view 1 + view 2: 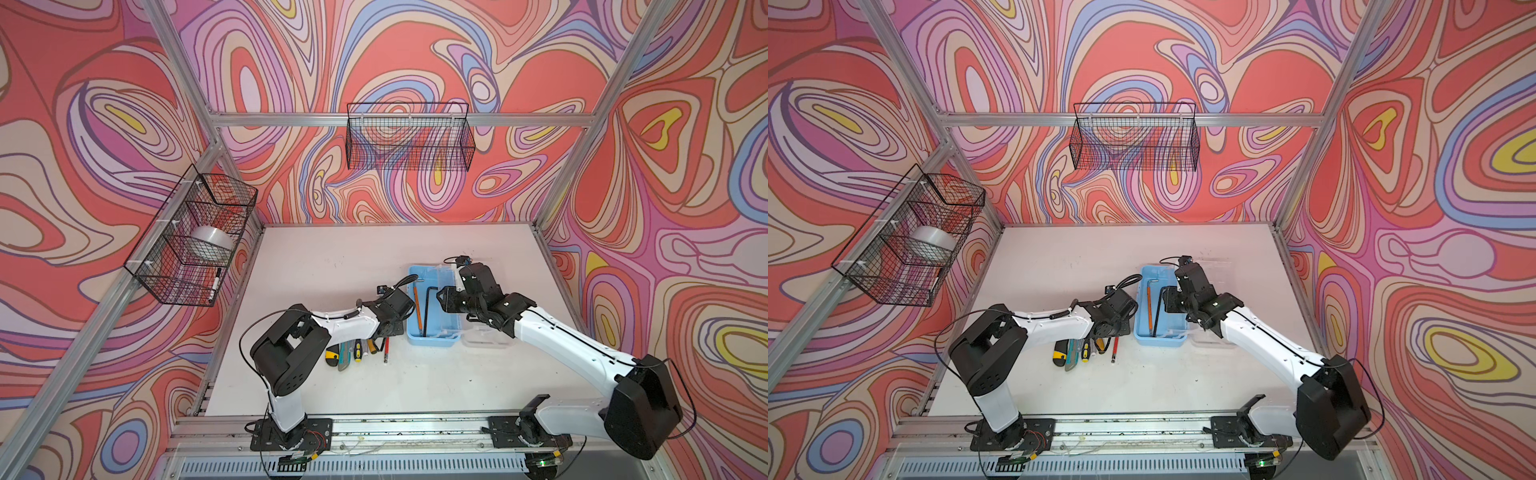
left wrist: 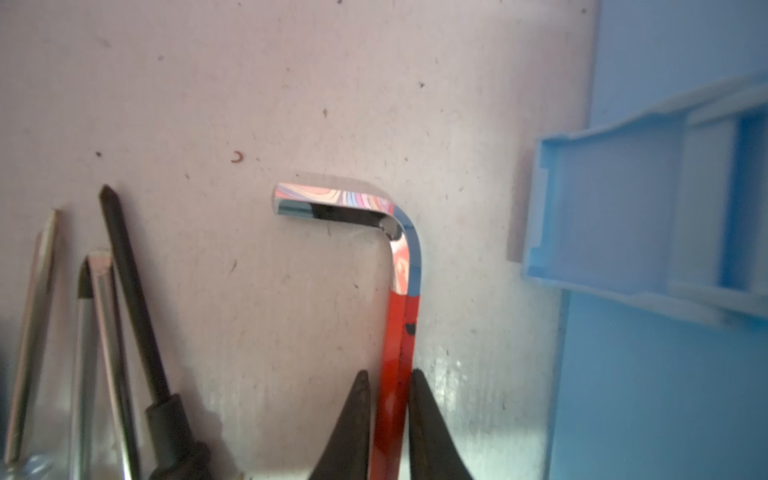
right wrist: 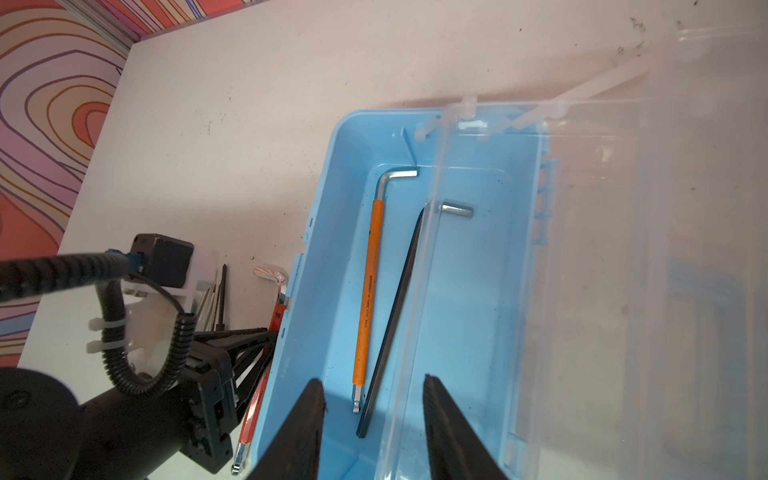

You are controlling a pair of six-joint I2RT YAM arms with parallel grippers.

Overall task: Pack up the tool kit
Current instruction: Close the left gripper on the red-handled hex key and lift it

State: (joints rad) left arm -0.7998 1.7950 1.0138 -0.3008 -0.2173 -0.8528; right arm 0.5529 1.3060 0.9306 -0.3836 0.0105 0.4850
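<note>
**Two hex keys in the case, a red one between the left claw's tips**

From the top: light-blue case base (image 1: pixel 432 341) on the white worktop (image 1: pixel 332 270), with the clear lid (image 1: pixel 486 338) swung open on the side of the right arm (image 1: pixel 561 336). Lying in the base side by side, an orange hex key (image 1: pixel 417 307) and a black hex key (image 1: pixel 426 309). Just beside the base, on the side of the left arm (image 1: pixel 345 322), a row of loose tools: a red hex key (image 1: pixel 386 351) nearest the case, then small screwdrivers (image 1: pixel 357 351), then utility knives (image 1: pixel 331 357). Same in both top views. Claw tips hidden under the wrists here.

From the left wrist: left claw (image 2: pixel 388 374) low over the worktop, tips close together, one on each side of the red hex key's long part. One tip touching the key, a thin gap at the other. Hard to tell if truly pinched. Key flat on the worktop, shiny short end bent away from the case. Screwdriver tips near it on one side, blue case wall on the other.

From the right wrist: right claw (image 3: pixel 372 378) over one end of the base, partly open, holding nothing. Edge of the clear lid showing in the gap between the tips; no telling if touching. Orange and black keys flat on the blue floor beyond
</note>
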